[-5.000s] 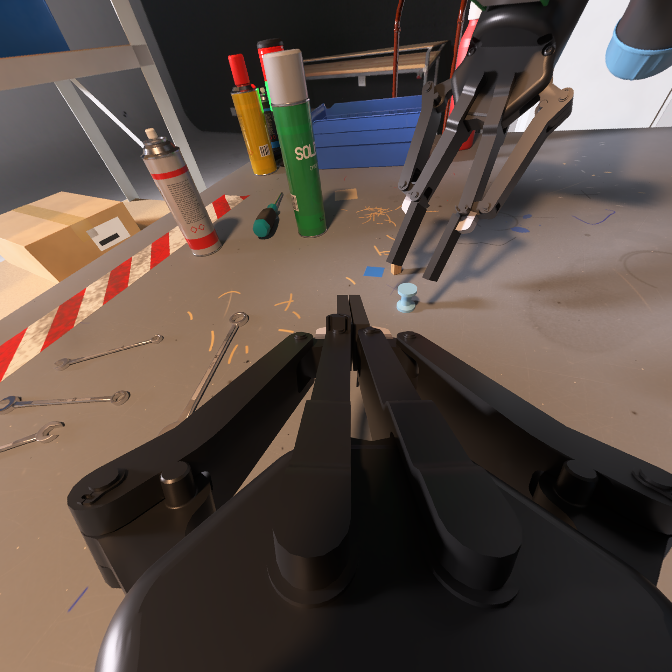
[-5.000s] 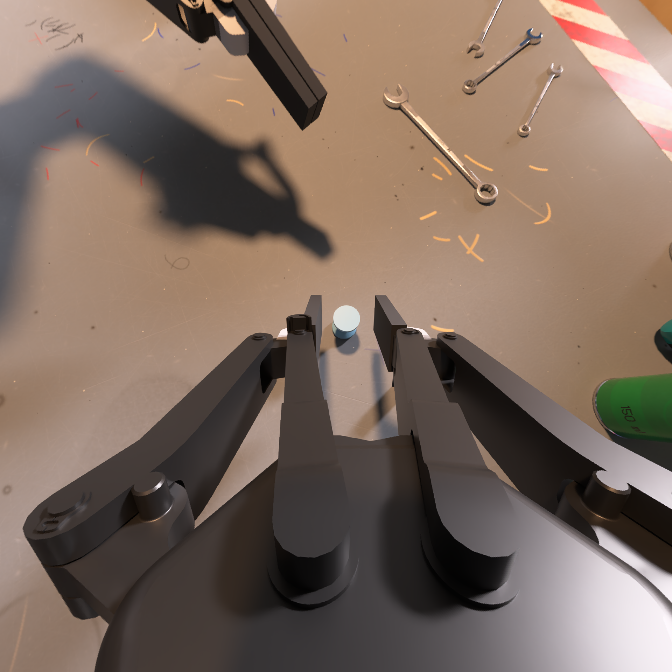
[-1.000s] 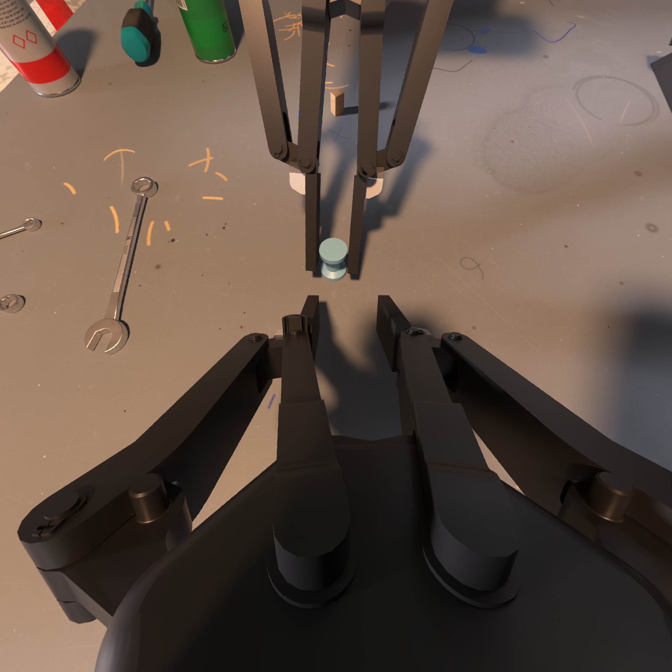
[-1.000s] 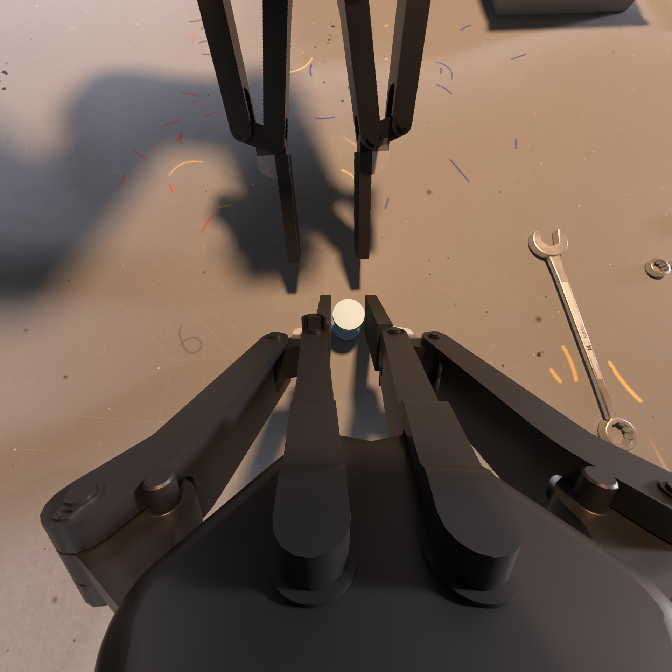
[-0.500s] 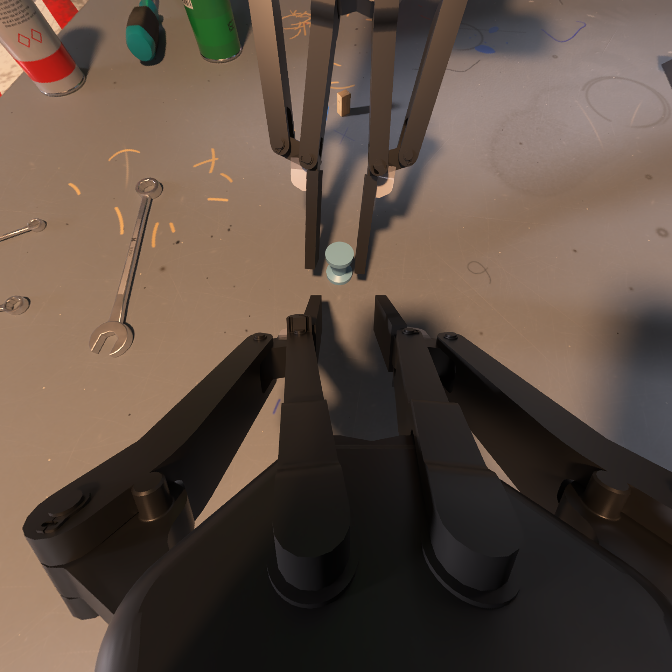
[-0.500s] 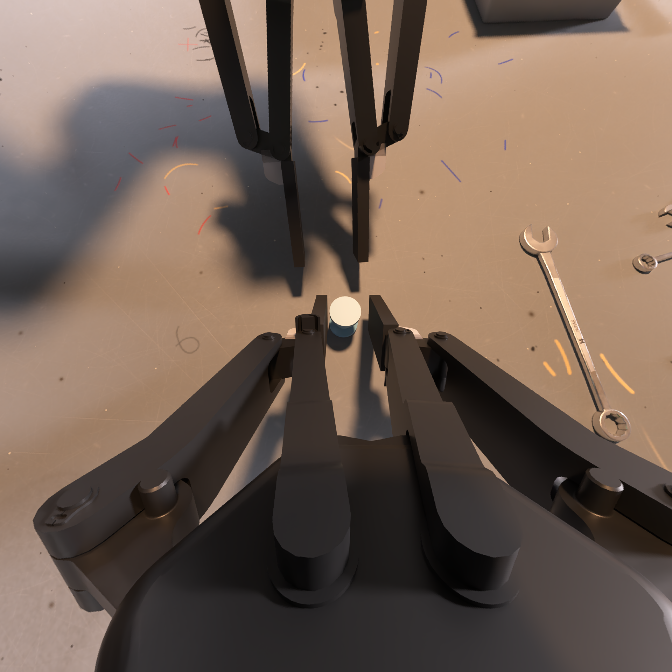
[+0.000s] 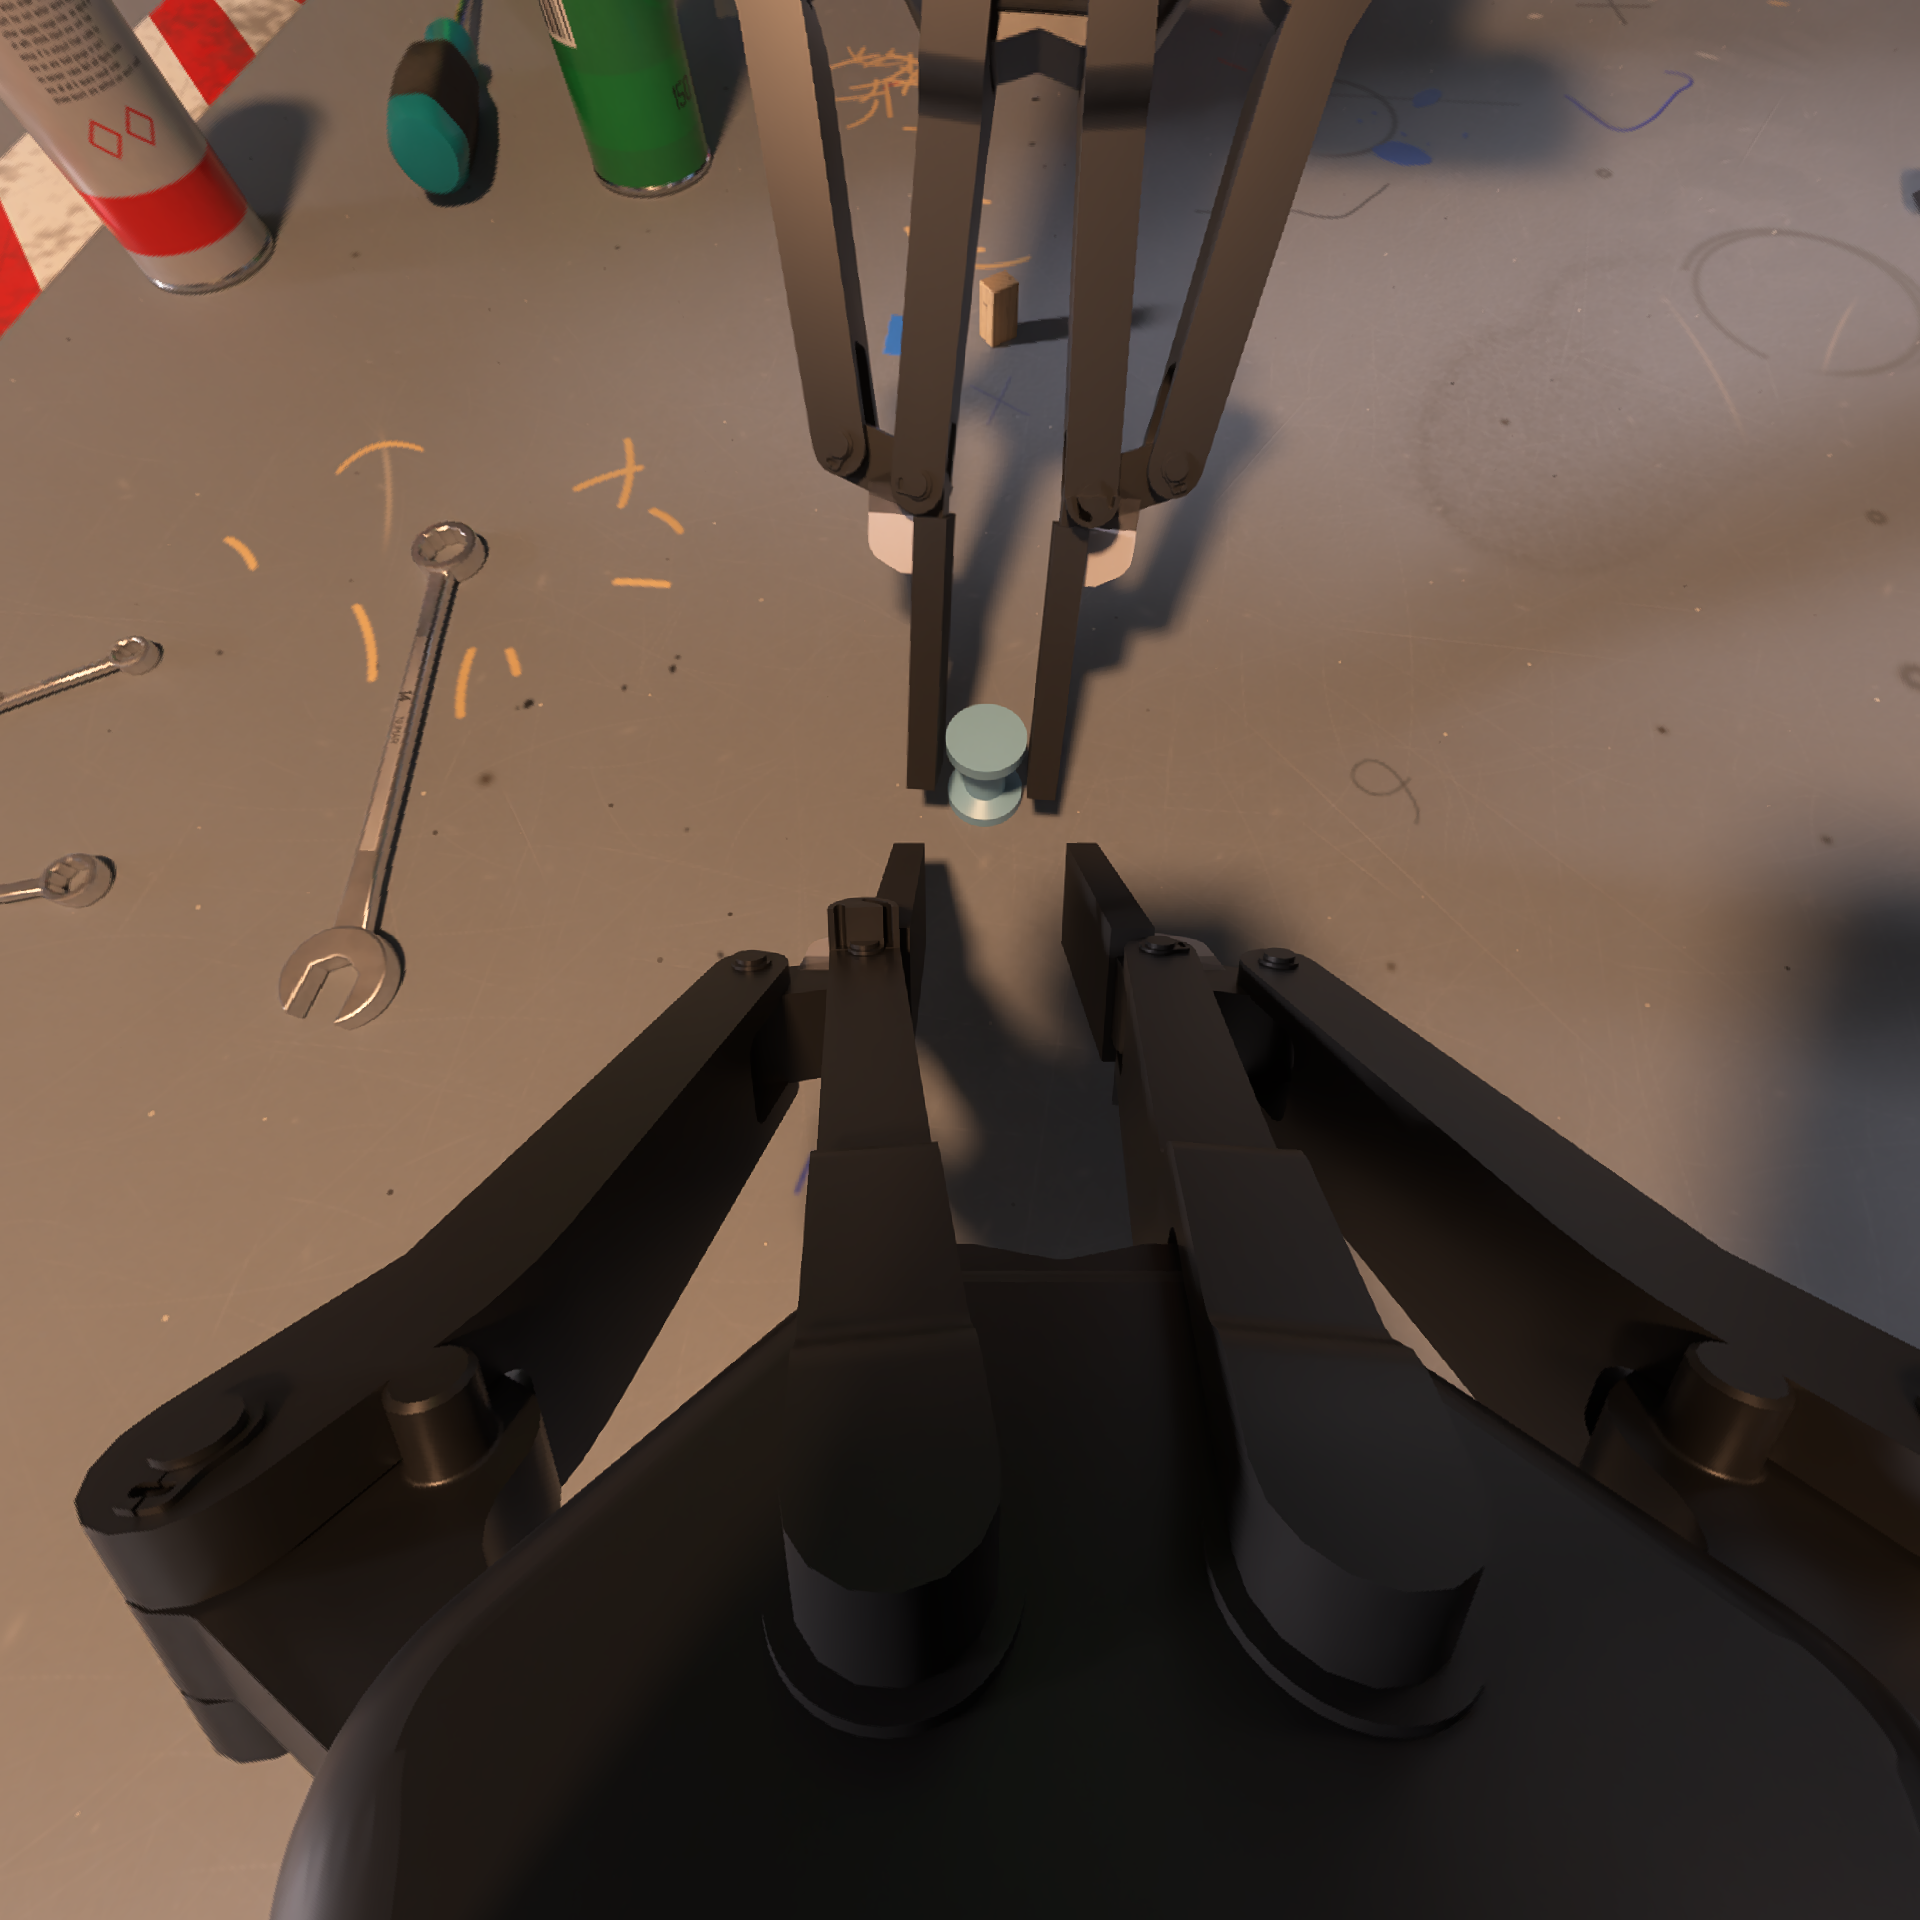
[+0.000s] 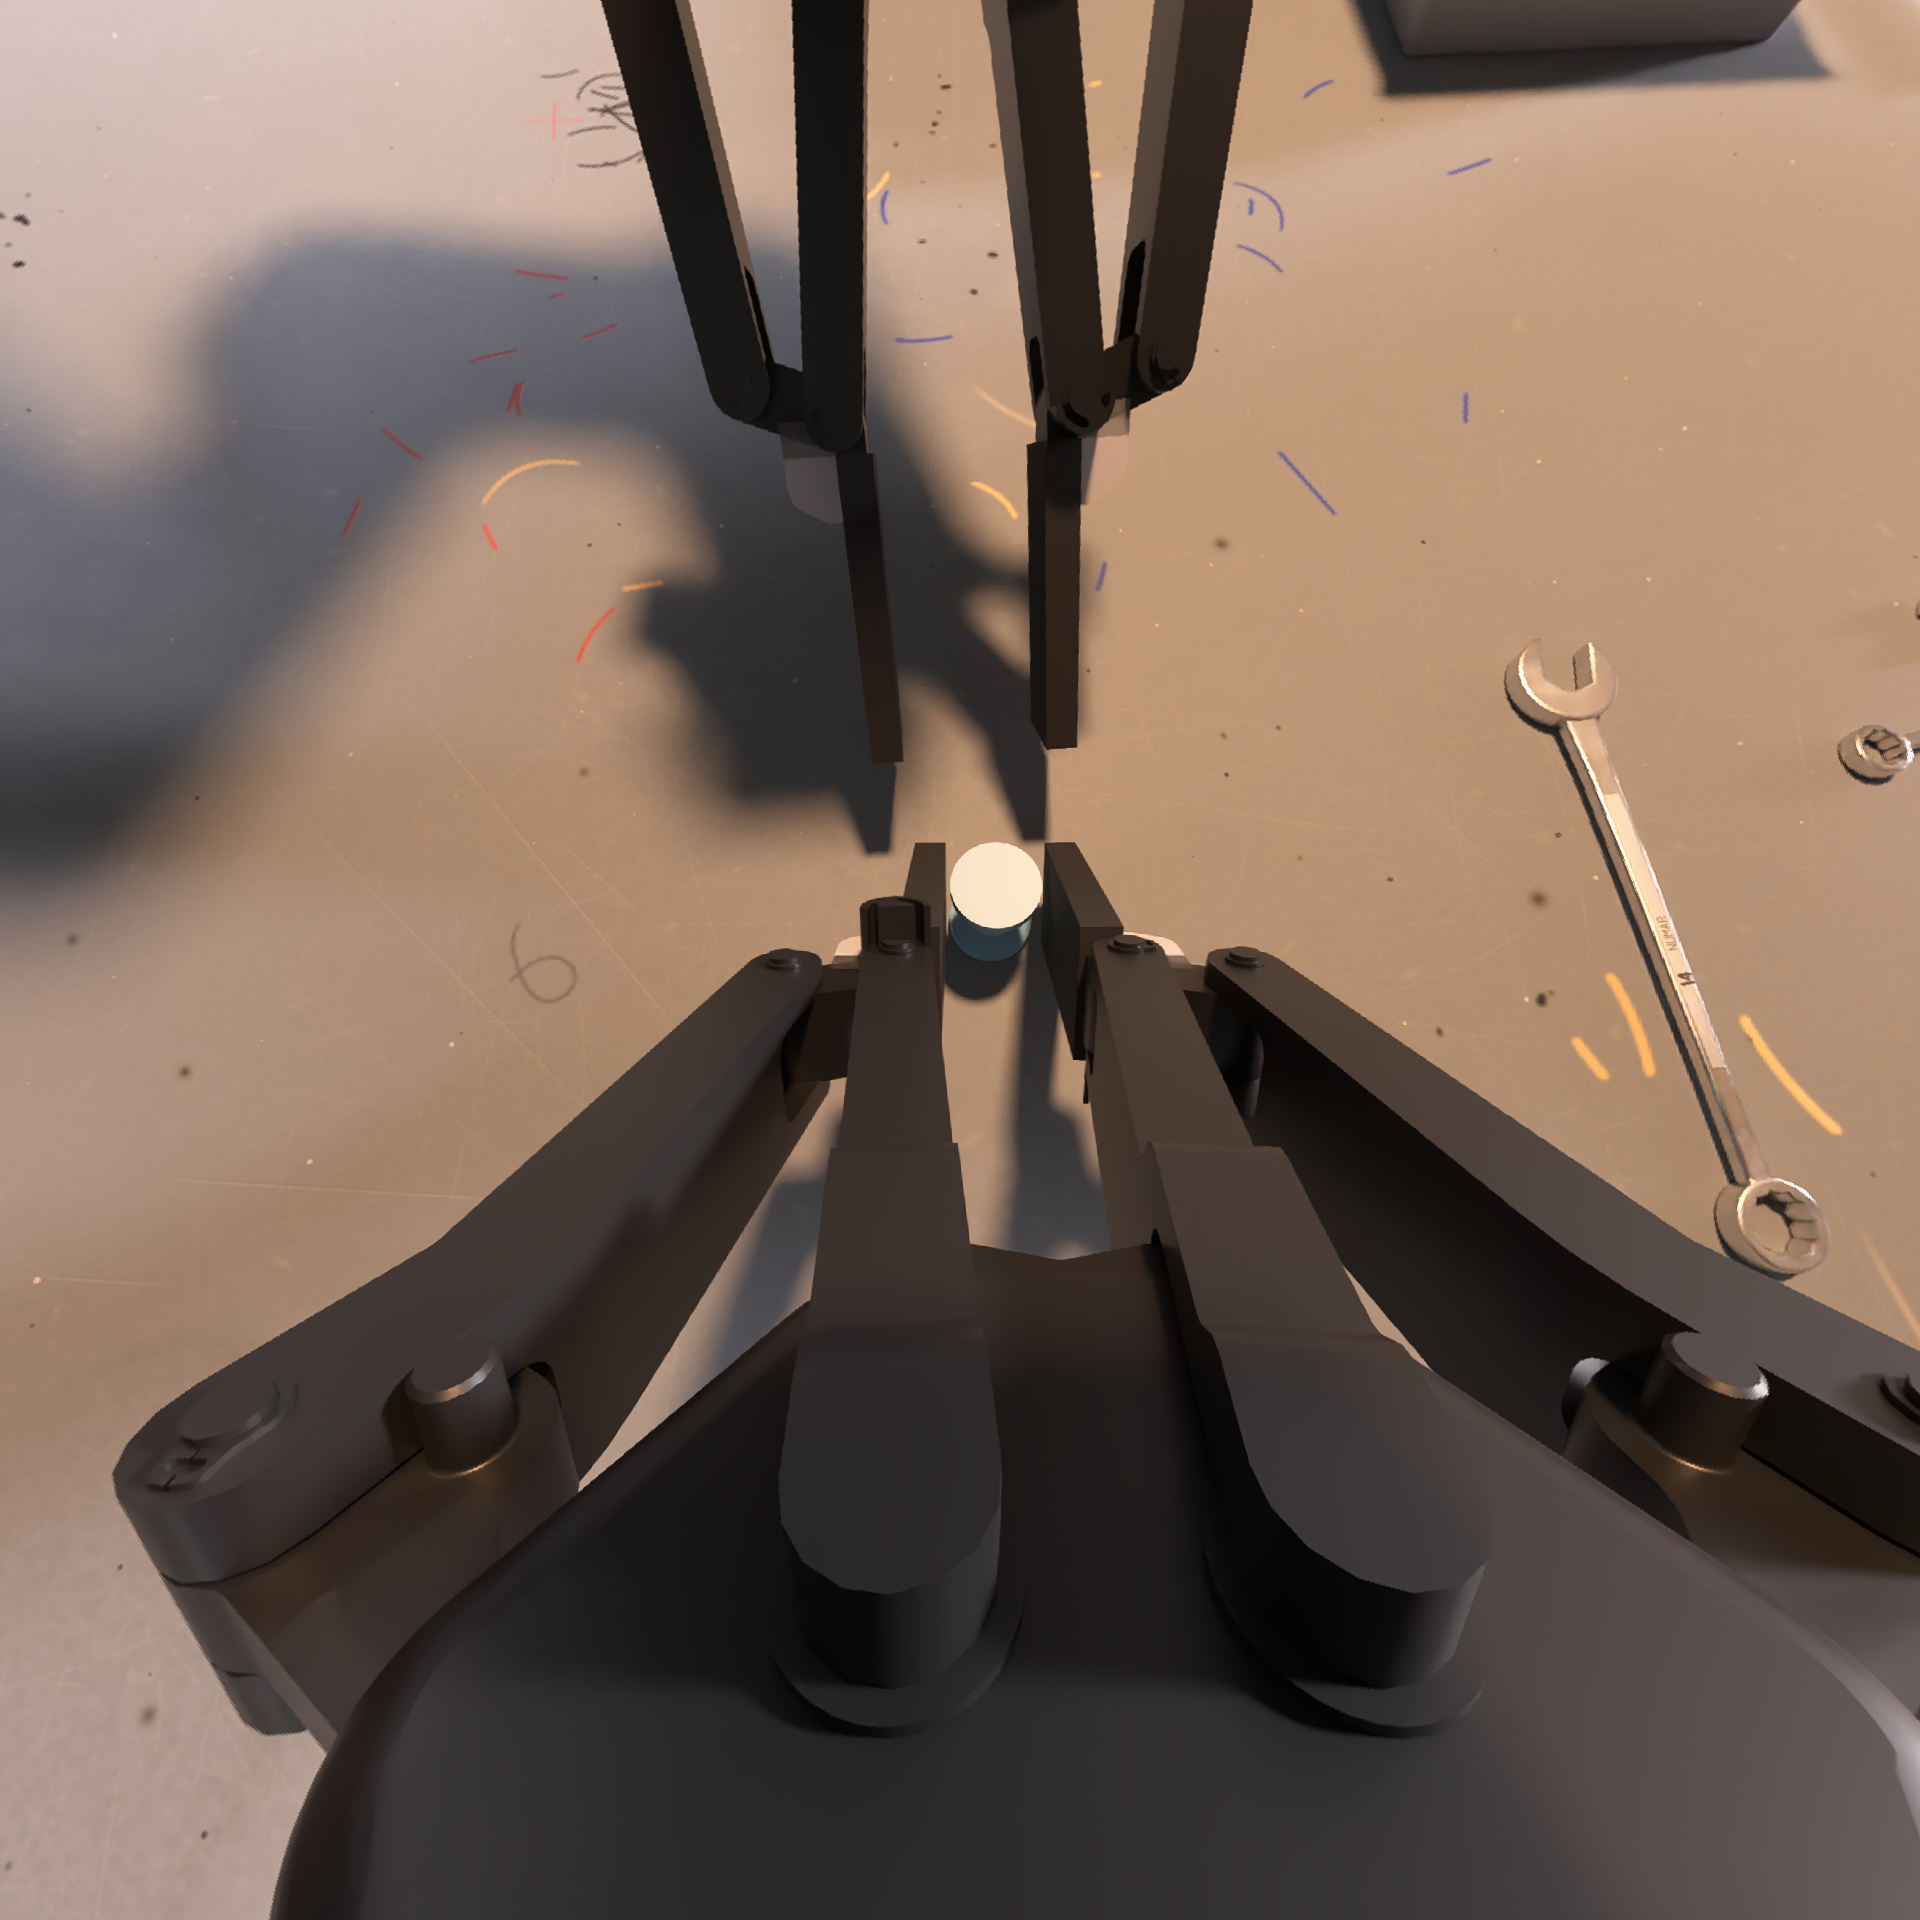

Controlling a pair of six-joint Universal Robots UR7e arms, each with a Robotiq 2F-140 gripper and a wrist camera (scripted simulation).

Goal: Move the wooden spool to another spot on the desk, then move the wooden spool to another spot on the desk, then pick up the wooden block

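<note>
The wooden spool (image 8: 995, 883), pale blue-green with a round top, stands upright on the desk. My right gripper (image 8: 995, 868) straddles it, with both fingers closed against its sides. In the left wrist view the spool (image 7: 985, 743) sits between the right gripper's (image 7: 985, 795) fingers. My left gripper (image 7: 992, 862) is open and empty, just short of the spool; it faces the right gripper in the right wrist view (image 8: 971, 746). The small wooden block (image 7: 995, 310) stands upright farther back, behind the right gripper's links.
Several wrenches (image 7: 390, 748) lie at the left, one also in the right wrist view (image 8: 1652, 935). A green can (image 7: 629, 94), a red and grey spray can (image 7: 135, 156) and a teal-handled screwdriver (image 7: 431, 114) stand at the back left. A grey box (image 8: 1579, 26) sits far off.
Five seconds ago the left gripper was shut; now it is open. Half a second ago the right fingers stood a little apart from the spool; now they have closed onto it again.
</note>
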